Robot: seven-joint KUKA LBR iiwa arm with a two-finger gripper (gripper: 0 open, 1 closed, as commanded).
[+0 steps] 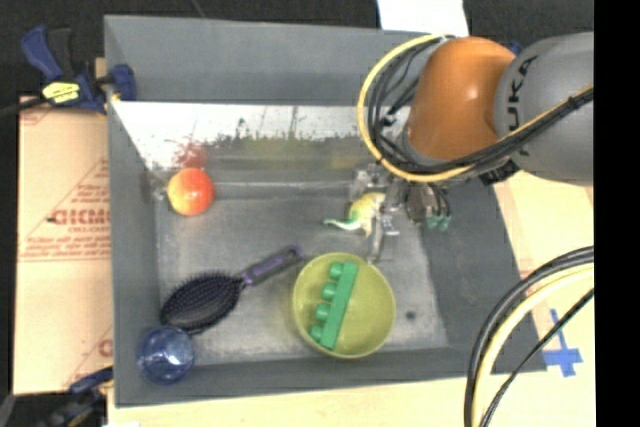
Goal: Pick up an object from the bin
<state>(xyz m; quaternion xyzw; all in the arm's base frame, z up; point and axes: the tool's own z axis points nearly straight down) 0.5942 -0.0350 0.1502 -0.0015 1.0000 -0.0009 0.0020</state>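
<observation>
**A:** Which step is in hand now?

**B:** I judge it is the approach to a grasp. The tool [383,218] is low in the bin [260,240], just beyond the yellow-green bowl [378,313], on the side of the far wall. A small yellow and pale green thing [358,213] lies close beside it. Whether the tool is apart or together, I cannot tell. The orange cover [455,100] hides much of it.

**A:** What does the next move call for?

**B:** The thing is small and irregular, with a thin curved tail, perhaps of soft plastic. I think the tool must centre on the thicker yellow part and stay clear of the bowl's rim.

**A:** And the other things?

**B:** In the bowl rests a green studded brick [333,305], which looks like hard plastic. Left of the bowl lies a black bristled hairbrush [215,295] with a purple handle. Further left and nearer is a glossy blue ball [165,353]. Far to the upper left of the bowl is a smooth orange-red ball [190,192].
</observation>
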